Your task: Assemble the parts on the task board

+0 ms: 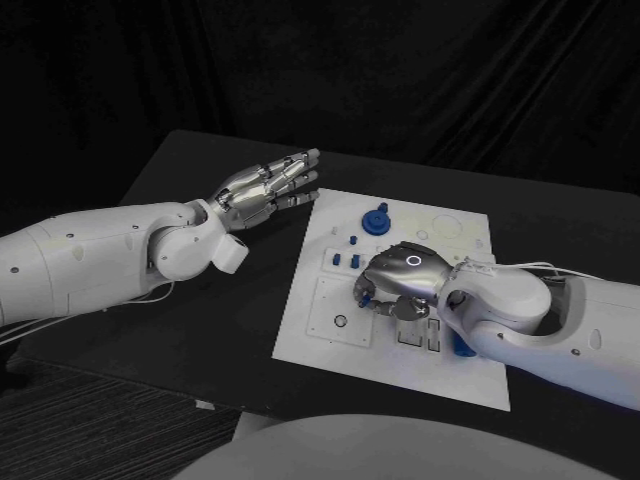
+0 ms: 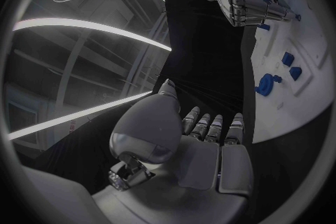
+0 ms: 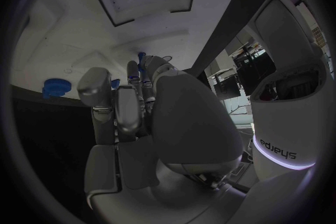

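task board [image 1: 464, 228]: white, matt, smooth plastic look | parts [image 1: 374, 217]: blue, plastic-looking | left robot hand [image 1: 267, 189]: silver metal, slight sheen | right robot hand [image 1: 402, 276]: same silver, glossy back | surface [image 1: 190, 300]: black, matt

"sharpa" lettering, upside down, on the robot's white body, right wrist view

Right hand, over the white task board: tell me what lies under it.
The silver right hand covers bare white task board. Small blue pegs stand beside it, a blue piece by its wrist. Whatever lies beneath the palm is hidden.
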Controlling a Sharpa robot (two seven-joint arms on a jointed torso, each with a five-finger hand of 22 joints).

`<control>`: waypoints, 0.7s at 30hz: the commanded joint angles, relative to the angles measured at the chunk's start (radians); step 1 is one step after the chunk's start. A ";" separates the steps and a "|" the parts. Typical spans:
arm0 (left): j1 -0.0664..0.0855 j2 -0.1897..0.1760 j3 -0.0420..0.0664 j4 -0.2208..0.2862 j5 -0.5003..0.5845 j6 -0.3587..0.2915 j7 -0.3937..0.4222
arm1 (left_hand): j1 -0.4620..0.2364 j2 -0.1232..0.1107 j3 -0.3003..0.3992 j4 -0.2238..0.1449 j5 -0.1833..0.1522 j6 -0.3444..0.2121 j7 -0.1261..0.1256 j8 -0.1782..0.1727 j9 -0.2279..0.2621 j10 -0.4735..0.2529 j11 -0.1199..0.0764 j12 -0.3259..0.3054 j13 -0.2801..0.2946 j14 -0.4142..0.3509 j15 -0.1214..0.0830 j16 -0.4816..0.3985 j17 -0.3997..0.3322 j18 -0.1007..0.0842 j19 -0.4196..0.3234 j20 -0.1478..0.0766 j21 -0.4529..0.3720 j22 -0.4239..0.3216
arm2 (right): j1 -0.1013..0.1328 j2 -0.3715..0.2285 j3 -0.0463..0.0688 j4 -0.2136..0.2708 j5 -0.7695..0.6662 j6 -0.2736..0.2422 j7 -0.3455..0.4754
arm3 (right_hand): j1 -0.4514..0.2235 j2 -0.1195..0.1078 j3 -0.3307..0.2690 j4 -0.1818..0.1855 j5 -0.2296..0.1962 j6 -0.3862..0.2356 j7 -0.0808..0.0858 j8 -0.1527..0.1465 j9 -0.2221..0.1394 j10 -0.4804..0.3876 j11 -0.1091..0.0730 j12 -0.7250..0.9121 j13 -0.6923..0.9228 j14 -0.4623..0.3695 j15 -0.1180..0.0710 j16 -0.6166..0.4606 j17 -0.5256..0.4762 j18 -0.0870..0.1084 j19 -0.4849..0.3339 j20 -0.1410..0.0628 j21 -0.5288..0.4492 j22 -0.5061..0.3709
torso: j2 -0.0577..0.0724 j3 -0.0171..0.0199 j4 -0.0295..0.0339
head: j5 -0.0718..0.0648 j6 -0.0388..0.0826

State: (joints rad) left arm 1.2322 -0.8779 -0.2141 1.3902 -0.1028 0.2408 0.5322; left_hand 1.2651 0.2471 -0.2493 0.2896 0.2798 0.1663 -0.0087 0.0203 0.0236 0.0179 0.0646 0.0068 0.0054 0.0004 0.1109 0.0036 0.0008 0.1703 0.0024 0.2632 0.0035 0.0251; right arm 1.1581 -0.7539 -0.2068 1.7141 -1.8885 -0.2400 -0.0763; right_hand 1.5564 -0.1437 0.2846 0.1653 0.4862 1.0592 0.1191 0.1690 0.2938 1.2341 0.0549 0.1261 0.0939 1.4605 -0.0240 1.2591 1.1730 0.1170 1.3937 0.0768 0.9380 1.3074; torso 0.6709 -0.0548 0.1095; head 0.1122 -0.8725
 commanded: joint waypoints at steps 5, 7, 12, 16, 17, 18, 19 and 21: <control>-0.003 0.004 0.001 0.000 0.005 0.016 0.005 | 0.007 0.001 -0.003 0.000 0.005 0.002 0.009 0.007 0.001 -0.003 0.003 0.004 0.001 0.000 0.008 -0.004 -0.001 0.009 0.001 0.009 0.002 0.002 | -0.005 0.003 -0.001 -0.004 -0.010 -0.028 -0.026 | 0.001 -0.009 0.005 -0.003 -0.007 0.000 0.002 -0.005 0.000 0.009 0.002 -0.001 0.001 0.004 0.001 -0.005 -0.002 -0.009 0.001 0.002 -0.005 0.121 | -0.001 -0.0006 0.0005 | 0.004 0.000; -0.003 0.004 0.001 0.000 0.005 0.017 0.004 | 0.007 0.001 -0.003 0.000 0.005 0.002 0.009 0.007 0.001 -0.003 0.003 0.004 0.001 0.000 0.008 -0.004 -0.001 0.009 0.001 0.009 0.002 0.002 | -0.006 0.003 -0.001 -0.004 -0.010 -0.029 -0.027 | 0.001 -0.009 0.005 -0.003 -0.007 0.000 0.002 -0.005 0.000 0.009 0.002 -0.001 0.001 0.004 0.001 -0.005 -0.002 -0.009 0.001 0.002 -0.005 0.121 | -0.001 -0.0008 0.0004 | 0.004 0.000; -0.004 0.005 0.001 -0.002 0.005 0.019 0.001 | 0.007 0.001 -0.003 0.000 0.005 0.002 0.009 0.007 0.001 -0.003 0.003 0.004 0.001 0.000 0.008 -0.004 -0.001 0.009 0.001 0.009 0.002 0.002 | -0.006 0.004 -0.001 -0.005 -0.010 -0.027 -0.028 | 0.002 -0.009 0.006 -0.005 -0.006 0.001 0.002 -0.006 -0.001 0.010 0.001 -0.001 0.001 0.004 0.001 -0.005 -0.001 -0.009 0.000 0.002 -0.006 0.121 | -0.001 -0.0006 0.0007 | 0.002 0.000; -0.005 0.006 0.001 -0.002 0.005 0.021 -0.002 | 0.007 0.002 -0.003 0.000 0.005 0.003 0.011 0.007 0.002 -0.003 0.002 0.004 0.001 0.000 0.010 -0.004 -0.001 0.009 0.001 0.010 0.002 0.002 | -0.006 0.005 -0.001 -0.007 -0.010 -0.022 -0.030 | 0.003 -0.009 0.008 -0.007 -0.006 0.002 0.002 -0.007 -0.001 0.011 0.001 -0.001 0.002 0.004 0.001 -0.006 -0.003 -0.009 -0.001 0.002 -0.007 0.121 | -0.002 -0.0003 0.0008 | 0.002 0.000; -0.005 0.006 0.001 -0.002 0.005 0.021 -0.003 | 0.007 0.002 -0.003 0.000 0.005 0.003 0.011 0.007 0.002 -0.003 0.002 0.004 0.001 0.000 0.010 -0.004 -0.001 0.009 0.001 0.010 0.002 0.002 | -0.006 0.005 -0.001 -0.007 -0.010 -0.020 -0.030 | 0.003 -0.009 0.008 -0.007 -0.006 0.002 0.002 -0.007 -0.001 0.011 0.001 -0.001 0.002 0.004 0.001 -0.006 -0.003 -0.009 -0.001 0.002 -0.007 0.121 | -0.002 -0.0003 0.0008 | 0.001 0.000; -0.005 0.006 0.001 -0.003 0.005 0.022 -0.003 | 0.007 0.002 -0.003 0.000 0.005 0.003 0.011 0.007 0.002 -0.003 0.002 0.004 0.001 0.000 0.010 -0.004 -0.001 0.009 0.001 0.010 0.002 0.002 | -0.006 0.006 -0.001 -0.007 -0.010 -0.018 -0.030 | 0.003 -0.009 0.008 -0.007 -0.006 0.002 0.002 -0.007 -0.001 0.011 0.001 -0.001 0.002 0.004 0.001 -0.006 -0.003 -0.009 -0.001 0.002 -0.007 0.121 | -0.001 -0.0002 0.0007 | 0.001 0.000; -0.005 0.007 0.001 -0.003 0.005 0.023 -0.004 | 0.007 0.002 -0.003 0.000 0.005 0.003 0.011 0.007 0.002 -0.003 0.002 0.004 0.001 0.000 0.010 -0.004 -0.001 0.009 0.001 0.010 0.002 0.002 | -0.006 0.006 -0.001 -0.008 -0.010 -0.016 -0.031 | 0.003 -0.009 0.008 -0.007 -0.006 0.002 0.002 -0.007 -0.001 0.011 0.001 -0.001 0.002 0.004 0.001 -0.006 -0.003 -0.009 -0.001 0.002 -0.007 0.121 | -0.001 -0.0002 0.0005 | 0.001 0.000; -0.006 0.007 0.001 -0.003 0.005 0.024 -0.006 | 0.007 0.003 -0.003 0.000 0.005 0.004 0.012 0.007 0.002 -0.003 0.002 0.004 0.001 0.000 0.012 -0.004 -0.001 0.009 0.001 0.011 0.002 0.003 | -0.006 0.007 -0.001 -0.008 -0.010 -0.011 -0.031 | 0.004 -0.009 0.008 -0.008 -0.006 0.002 0.002 -0.007 -0.002 0.012 0.001 -0.001 0.002 0.003 0.001 -0.006 -0.003 -0.009 -0.001 0.002 -0.007 0.121 | -0.001 -0.0001 0.0001 | 0.001 0.000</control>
State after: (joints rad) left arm 1.2279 -0.8729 -0.2142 1.3861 -0.1028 0.2480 0.5211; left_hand 1.2651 0.2471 -0.2493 0.2896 0.2798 0.1699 -0.0052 0.0244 0.0245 0.0179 0.0646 0.0067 0.0053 0.0004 0.1182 0.0036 0.0012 0.1703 0.0062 0.2669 0.0035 0.0260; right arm 1.1554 -0.7480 -0.2073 1.7067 -1.8896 -0.2517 -0.0851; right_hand 1.5564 -0.1438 0.2885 0.1613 0.4861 1.0591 0.1190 0.1683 0.2936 1.2395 0.0561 0.1258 0.0946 1.4605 -0.0240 1.2591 1.1713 0.1171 1.3937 0.0768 0.9338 1.3075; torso 0.6694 -0.0550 0.1101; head 0.1131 -0.8725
